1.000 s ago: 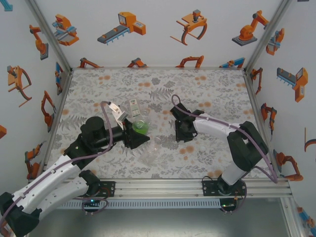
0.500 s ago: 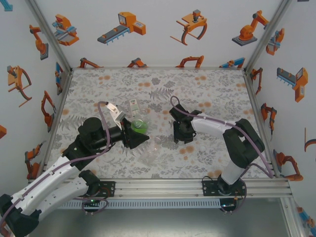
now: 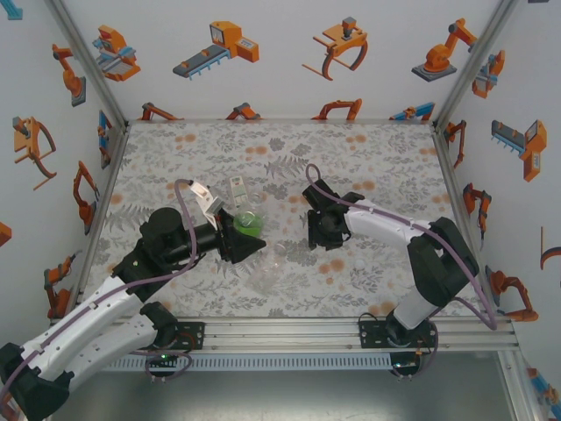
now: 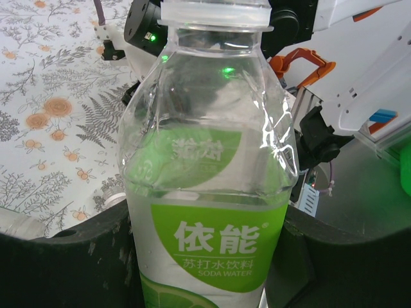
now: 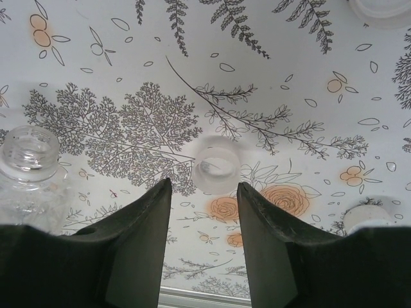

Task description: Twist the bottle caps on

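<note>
Your left gripper (image 4: 205,276) is clamped on the green-labelled bottle (image 4: 209,160), a clear one held upright between the black fingers. You cannot tell whether it holds any water, and its top is cut off at a pale ring. Its label reads 依能 in white, with a line of smaller Chinese characters and SODA WATER beneath. In the top view a second bottle with a white-and-green label (image 3: 237,191) lies just behind it, its writing too small to read. The plain bottle (image 5: 29,154) lies near your right gripper (image 5: 204,186) with its mouth open and uncapped. That gripper's jaws stand apart and hold nothing. One bottle cap (image 5: 217,170) lies hollow side up on the flowered table (image 5: 289,83), just past the fingertips. Two more caps (image 5: 384,8) (image 5: 363,217) lie off to the right.
</note>
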Controlling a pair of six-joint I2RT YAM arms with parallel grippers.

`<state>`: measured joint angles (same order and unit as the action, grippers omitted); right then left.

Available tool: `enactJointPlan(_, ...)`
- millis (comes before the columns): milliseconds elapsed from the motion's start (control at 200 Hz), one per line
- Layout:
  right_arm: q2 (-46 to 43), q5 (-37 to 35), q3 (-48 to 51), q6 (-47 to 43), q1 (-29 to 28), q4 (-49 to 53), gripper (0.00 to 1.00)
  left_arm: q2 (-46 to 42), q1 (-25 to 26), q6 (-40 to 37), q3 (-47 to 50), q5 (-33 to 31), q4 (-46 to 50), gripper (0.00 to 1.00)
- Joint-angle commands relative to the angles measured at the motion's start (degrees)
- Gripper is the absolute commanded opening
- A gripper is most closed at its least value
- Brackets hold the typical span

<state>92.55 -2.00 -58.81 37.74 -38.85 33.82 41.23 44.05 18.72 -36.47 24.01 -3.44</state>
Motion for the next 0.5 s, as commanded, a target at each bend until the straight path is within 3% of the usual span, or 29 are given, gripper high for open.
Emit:
enactJointPlan(0, 0.7, 0.5, -0.7, 0.7, -0.2, 1.2, 0.45, -0.2, -0.3, 0.7, -0.1, 0.5, -2.2, 0.00)
enactJointPlan(496, 2.4, 0.4, 0.9, 0.7, -0.2, -0.5, 0.46, 0.2, -0.3, 0.8, -0.4, 0.8, -2.3, 0.00)
